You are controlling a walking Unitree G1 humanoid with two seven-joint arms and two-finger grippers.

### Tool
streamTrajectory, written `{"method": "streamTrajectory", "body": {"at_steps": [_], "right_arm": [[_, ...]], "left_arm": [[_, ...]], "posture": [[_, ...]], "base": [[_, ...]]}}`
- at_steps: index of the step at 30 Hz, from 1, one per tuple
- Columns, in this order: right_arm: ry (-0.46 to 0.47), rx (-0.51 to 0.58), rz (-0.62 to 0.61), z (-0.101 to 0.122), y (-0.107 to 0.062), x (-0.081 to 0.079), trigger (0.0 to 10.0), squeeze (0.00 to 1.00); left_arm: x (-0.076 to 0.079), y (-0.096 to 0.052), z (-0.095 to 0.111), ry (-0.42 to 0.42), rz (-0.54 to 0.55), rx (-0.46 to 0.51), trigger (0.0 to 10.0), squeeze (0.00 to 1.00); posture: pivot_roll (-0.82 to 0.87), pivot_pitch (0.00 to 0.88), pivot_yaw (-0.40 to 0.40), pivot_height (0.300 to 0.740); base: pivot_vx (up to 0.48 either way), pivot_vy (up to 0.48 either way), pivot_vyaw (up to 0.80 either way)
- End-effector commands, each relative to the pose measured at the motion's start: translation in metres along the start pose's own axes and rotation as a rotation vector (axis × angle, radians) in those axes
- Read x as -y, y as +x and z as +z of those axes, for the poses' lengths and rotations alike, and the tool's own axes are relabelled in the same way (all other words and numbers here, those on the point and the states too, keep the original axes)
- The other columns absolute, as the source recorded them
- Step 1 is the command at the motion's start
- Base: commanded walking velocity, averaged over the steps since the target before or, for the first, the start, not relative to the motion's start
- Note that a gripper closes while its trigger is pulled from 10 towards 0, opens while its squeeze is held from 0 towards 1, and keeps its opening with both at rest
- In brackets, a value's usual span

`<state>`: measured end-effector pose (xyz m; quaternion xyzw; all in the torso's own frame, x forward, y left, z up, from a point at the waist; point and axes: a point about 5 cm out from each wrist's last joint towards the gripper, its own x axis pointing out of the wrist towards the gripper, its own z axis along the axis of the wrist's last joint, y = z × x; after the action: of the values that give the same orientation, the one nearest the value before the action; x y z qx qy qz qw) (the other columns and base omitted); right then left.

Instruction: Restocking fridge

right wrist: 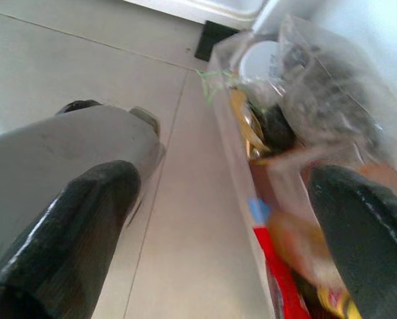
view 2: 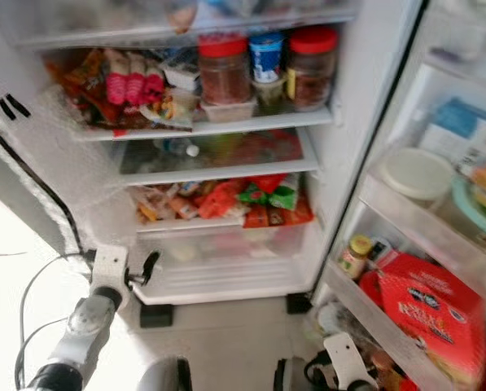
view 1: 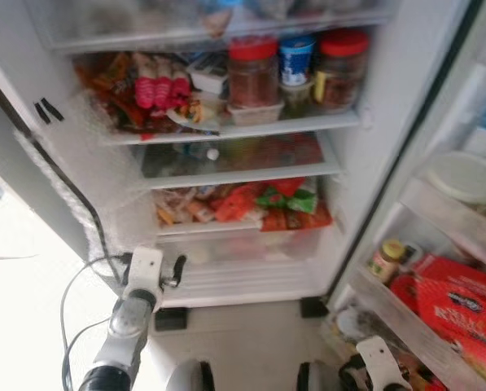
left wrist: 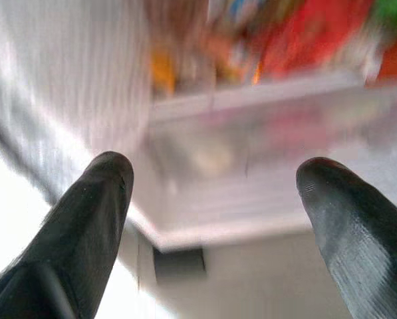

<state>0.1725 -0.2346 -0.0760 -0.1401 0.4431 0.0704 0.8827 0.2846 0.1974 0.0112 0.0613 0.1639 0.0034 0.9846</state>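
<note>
The fridge stands open in front of me. My left gripper [left wrist: 215, 199] is open and empty, held low at the left before the clear bottom drawer [view 1: 251, 244]; its wrist [view 1: 145, 273] is by the fridge's left wall. My right gripper [right wrist: 225, 199] is open and empty too, hanging low beside the door's bottom shelf [right wrist: 235, 166], which is stuffed with bags. Above the drawer lie red and green packets [view 1: 259, 204]. Two red-lidded jars [view 1: 252, 72] and a blue-lidded tub [view 1: 296, 59] stand on an upper shelf, with snack packets [view 1: 149, 90] to their left.
The open door at the right holds a red box [view 1: 462, 301], a small yellow-lidded jar [view 1: 387, 259] and a white lidded container [view 1: 467, 177]. A black cable [view 1: 72, 195] runs down the fridge's left wall. Tiled floor [view 1: 251, 342] lies below the fridge.
</note>
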Motion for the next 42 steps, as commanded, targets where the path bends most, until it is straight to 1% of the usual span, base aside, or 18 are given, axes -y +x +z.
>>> {"method": "streamTrajectory", "body": {"at_steps": [1,3,4,9,10,12,17,31,37,39,41,42], "right_arm": [[0.006,-0.159,0.065,-0.041,-0.009,-0.016,10.0,0.00],[0.007,-0.158,0.061,-0.040,-0.009,-0.016,10.0,0.00],[0.010,-0.158,0.059,-0.040,-0.009,-0.015,10.0,0.00],[0.041,-0.157,0.045,-0.041,-0.010,-0.014,10.0,0.00],[0.041,-0.157,0.045,-0.041,-0.010,-0.014,10.0,0.00],[0.053,-0.157,0.047,-0.041,-0.010,-0.015,10.0,0.00],[0.071,-0.163,0.047,-0.042,-0.010,-0.015,10.0,0.00],[0.103,-0.165,0.035,-0.044,-0.010,-0.017,10.0,0.00],[0.108,-0.168,0.036,-0.044,-0.010,-0.017,10.0,0.00],[0.110,-0.169,0.035,-0.044,-0.010,-0.017,10.0,0.00],[0.118,-0.169,0.032,-0.044,-0.010,-0.016,10.0,0.00],[0.120,-0.168,0.031,-0.044,-0.010,-0.016,10.0,0.00]], "left_arm": [[-0.014,-0.004,-0.017,-0.013,0.047,-0.100,10.0,0.00],[-0.019,-0.009,-0.031,-0.012,0.065,-0.178,10.0,0.00],[-0.020,-0.011,-0.035,-0.007,0.071,-0.198,10.0,0.00],[-0.021,-0.016,-0.047,0.001,0.079,-0.259,10.0,0.00],[-0.021,-0.016,-0.047,0.001,0.079,-0.259,10.0,0.00],[-0.019,-0.020,-0.055,0.008,0.079,-0.294,10.0,0.00],[-0.013,-0.021,-0.059,0.023,0.052,-0.305,10.0,0.00],[-0.011,-0.020,-0.059,0.041,0.034,-0.310,10.0,0.00],[-0.011,-0.023,-0.063,0.041,0.031,-0.336,10.0,0.00],[-0.010,-0.024,-0.067,0.037,0.022,-0.360,10.0,0.00],[-0.008,-0.027,-0.071,0.073,-0.006,-0.387,10.0,0.00],[-0.006,-0.029,-0.074,0.105,-0.031,-0.401,10.0,0.00]], "posture": [[-0.04,0.100,0.065,0.628],[-0.04,0.098,0.064,0.628],[-0.04,0.098,0.063,0.628],[-0.04,0.097,0.060,0.628],[-0.04,0.097,0.060,0.628],[-0.04,0.096,0.057,0.628],[-0.04,0.095,0.059,0.628],[-0.04,0.073,0.066,0.628],[-0.04,0.063,0.065,0.628],[-0.04,0.057,0.064,0.628],[-0.04,0.054,0.064,0.628],[-0.04,0.055,0.062,0.628]], "base": [[0.000,0.000,0.00],[0.000,0.178,0.00],[0.000,0.480,0.00],[0.000,0.480,0.00],[0.000,0.480,0.00],[0.000,0.480,0.00],[0.000,0.480,0.00],[0.000,0.480,0.00],[0.000,0.480,0.00],[0.000,0.480,0.00],[0.000,0.480,0.00],[0.000,0.480,0.00]]}}
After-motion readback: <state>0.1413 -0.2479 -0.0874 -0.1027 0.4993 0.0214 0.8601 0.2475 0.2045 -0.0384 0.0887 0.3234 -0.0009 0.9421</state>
